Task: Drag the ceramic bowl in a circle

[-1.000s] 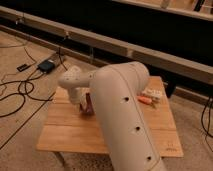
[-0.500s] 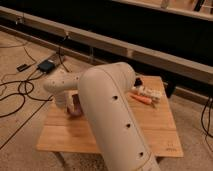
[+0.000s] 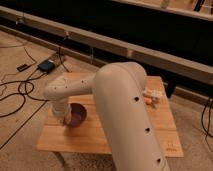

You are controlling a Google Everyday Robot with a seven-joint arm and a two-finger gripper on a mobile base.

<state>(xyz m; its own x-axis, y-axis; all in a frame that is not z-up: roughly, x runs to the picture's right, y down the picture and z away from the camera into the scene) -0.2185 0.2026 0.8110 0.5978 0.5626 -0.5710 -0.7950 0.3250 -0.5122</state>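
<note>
Camera view, gripper (image 3: pixel 66 118) fingers closed, at ceramic bowl (image 3: pixel 77 116), wooden table (image 3: pixel 100 137)

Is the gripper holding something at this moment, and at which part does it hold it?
The gripper is down at the left rim of the dark maroon glossy ceramic bowl on the wooden table. The wrist hides the contact, so a real hold cannot be told.

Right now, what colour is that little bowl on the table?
Dark maroon bowl, under the shut gripper; camera view.
</note>
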